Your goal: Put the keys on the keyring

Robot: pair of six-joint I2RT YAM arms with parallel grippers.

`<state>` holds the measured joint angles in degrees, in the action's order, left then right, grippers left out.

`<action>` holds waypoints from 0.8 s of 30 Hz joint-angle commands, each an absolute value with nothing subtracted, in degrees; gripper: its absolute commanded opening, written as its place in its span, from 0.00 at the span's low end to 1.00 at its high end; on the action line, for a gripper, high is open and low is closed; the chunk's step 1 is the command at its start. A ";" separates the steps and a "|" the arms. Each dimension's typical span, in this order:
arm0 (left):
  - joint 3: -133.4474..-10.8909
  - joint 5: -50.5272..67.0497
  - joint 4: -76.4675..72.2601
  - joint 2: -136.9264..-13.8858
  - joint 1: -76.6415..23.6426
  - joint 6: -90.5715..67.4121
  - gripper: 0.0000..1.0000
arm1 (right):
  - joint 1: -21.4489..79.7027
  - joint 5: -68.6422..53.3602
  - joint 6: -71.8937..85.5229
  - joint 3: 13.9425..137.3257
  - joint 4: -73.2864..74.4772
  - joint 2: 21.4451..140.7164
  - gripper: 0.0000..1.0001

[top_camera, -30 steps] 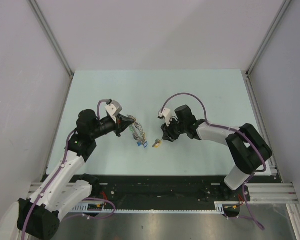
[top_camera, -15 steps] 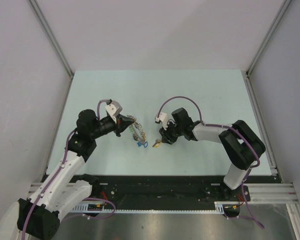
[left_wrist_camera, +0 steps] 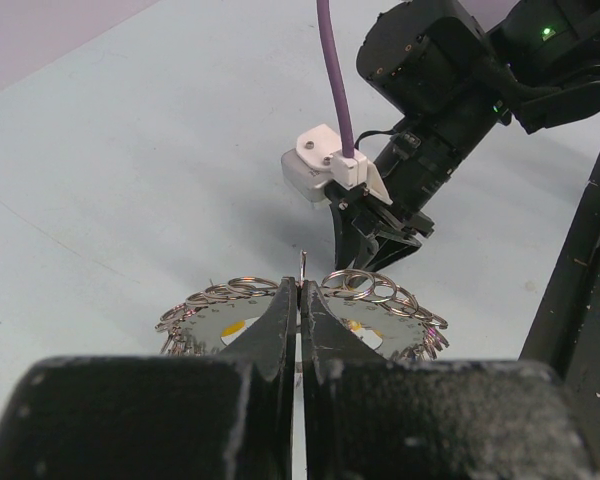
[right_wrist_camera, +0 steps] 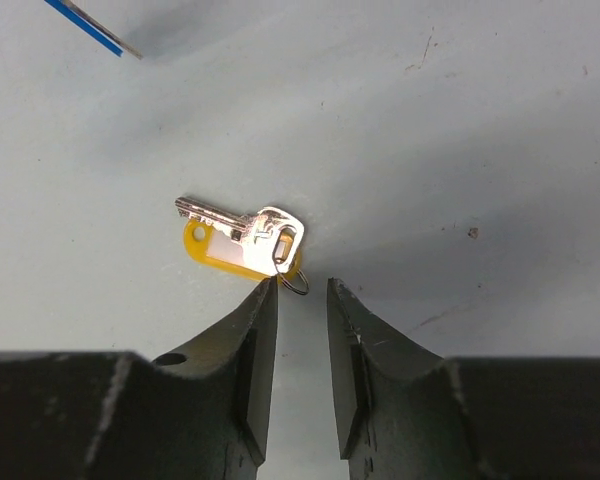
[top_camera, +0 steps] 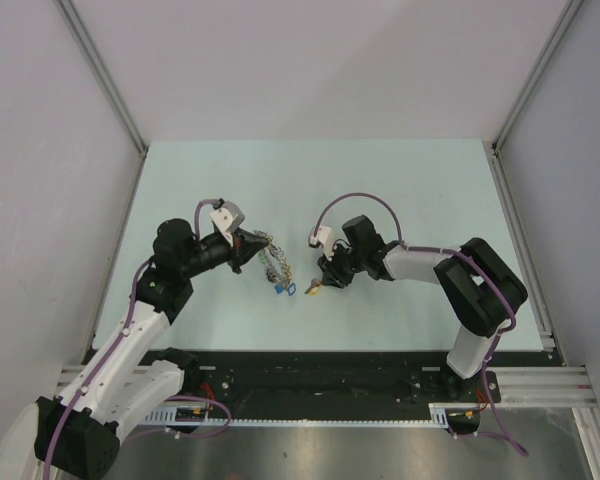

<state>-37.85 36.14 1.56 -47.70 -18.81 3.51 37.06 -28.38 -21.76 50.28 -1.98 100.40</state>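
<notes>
My left gripper (top_camera: 252, 244) is shut on the keyring (top_camera: 273, 260), a round grey disc fringed with small wire rings, and holds it on edge above the table. In the left wrist view the shut fingers (left_wrist_camera: 282, 322) pinch the keyring's (left_wrist_camera: 385, 330) top rim. A silver key with a yellow tag (top_camera: 314, 287) lies flat on the table. In the right wrist view this key (right_wrist_camera: 242, 236) lies just ahead of my right gripper (right_wrist_camera: 302, 290), which is open with a narrow gap; the key's small ring sits at the left fingertip. A blue-tagged key (top_camera: 283, 290) hangs below the keyring.
The pale green table (top_camera: 400, 190) is walled at the back and sides by grey panels. A black rail (top_camera: 310, 370) runs along the near edge. The right gripper (left_wrist_camera: 375, 225) shows in the left wrist view, beyond the keyring. A blue tag edge (right_wrist_camera: 90, 27) shows at the right wrist view's top left.
My right gripper has moved a little left and down, closer to the yellow-tagged key. My left arm and the keyring have stayed still.
</notes>
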 commanded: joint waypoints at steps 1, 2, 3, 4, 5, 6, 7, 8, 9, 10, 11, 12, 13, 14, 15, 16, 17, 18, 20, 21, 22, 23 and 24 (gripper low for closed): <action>-40.61 36.91 -0.97 -47.55 -18.37 4.40 0.00 | 37.35 -30.06 -22.94 52.03 -1.85 101.34 0.30; -40.61 36.91 -0.97 -47.55 -18.37 4.48 0.01 | 37.35 -30.23 -23.03 51.94 -1.67 101.34 0.27; -40.61 36.91 -0.97 -47.46 -18.37 4.48 0.00 | 37.27 -30.41 -23.11 51.94 -1.58 101.34 0.26; -40.61 37.00 -0.88 -47.46 -18.37 4.48 0.01 | 37.27 -30.67 -23.12 52.03 -1.41 101.25 0.25; -40.61 36.91 -0.88 -47.46 -18.37 4.48 0.00 | 37.27 -30.85 -23.03 51.94 -1.41 101.25 0.22; -40.61 36.91 -0.88 -47.63 -18.37 4.48 0.00 | 37.27 -31.02 -23.03 51.94 -1.41 101.34 0.22; -40.61 36.91 -0.88 -47.64 -18.37 4.48 0.00 | 37.27 -31.20 -23.03 51.94 -1.41 101.25 0.22; -40.61 37.00 -0.88 -47.72 -18.37 4.48 0.00 | 37.35 -31.38 -23.03 51.94 -1.23 101.34 0.20; -40.61 37.00 -0.88 -47.64 -18.37 4.40 0.00 | 37.27 -31.64 -23.03 51.94 -1.06 101.25 0.18; -40.61 36.91 -0.88 -47.64 -18.37 4.48 0.00 | 37.27 -31.90 -23.03 51.94 -0.88 101.08 0.16; -40.61 36.91 -0.88 -47.72 -18.37 4.40 0.00 | 37.35 -31.90 -23.03 51.94 -0.62 100.99 0.15; -40.61 37.00 -0.88 -47.81 -18.37 4.48 0.00 | 37.44 -32.17 -23.03 51.94 -0.53 100.73 0.15; -40.61 37.00 -0.88 -47.81 -18.37 4.40 0.00 | 37.53 -32.34 -23.03 51.94 -0.18 100.72 0.15; -40.61 37.09 -0.88 -47.81 -18.37 4.39 0.00 | 37.53 -32.43 -23.03 52.03 -0.26 100.46 0.15; -40.61 37.00 -0.88 -47.73 -18.37 4.48 0.00 | 37.62 -32.52 -22.94 52.03 -0.26 100.37 0.15; -40.61 37.00 -0.88 -47.72 -18.37 4.40 0.00 | 37.79 -32.43 -22.94 52.03 -0.26 100.37 0.15; -40.61 37.09 -0.88 -47.72 -18.37 4.48 0.00 | 37.79 -32.43 -22.85 52.03 -0.26 100.46 0.14; -40.61 37.09 -0.88 -47.72 -18.37 4.48 0.00 | 37.97 -32.43 -22.76 52.03 -0.26 100.55 0.14; -40.61 37.09 -0.79 -47.81 -18.37 4.39 0.00 | 38.23 -31.99 -22.33 52.03 -0.70 100.90 0.12; -40.61 37.09 -0.79 -47.73 -18.37 4.57 0.00 | 38.58 -30.86 -22.15 52.03 -0.88 100.81 0.13; -40.61 37.09 -0.79 -47.81 -18.37 4.48 0.00 | 38.84 -29.89 -21.80 52.03 -1.14 100.72 0.12; -40.61 37.00 -0.79 -47.81 -18.37 4.57 0.00 | 39.02 -29.10 -21.71 52.03 -1.40 100.81 0.13; -40.61 37.00 -0.79 -47.73 -18.37 4.57 0.00 | 39.55 -27.61 -21.62 51.94 -1.84 100.90 0.13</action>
<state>-37.85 36.14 1.91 -48.12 -18.81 3.53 38.02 -30.48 -22.48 50.50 -0.95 100.71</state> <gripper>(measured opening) 0.008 0.129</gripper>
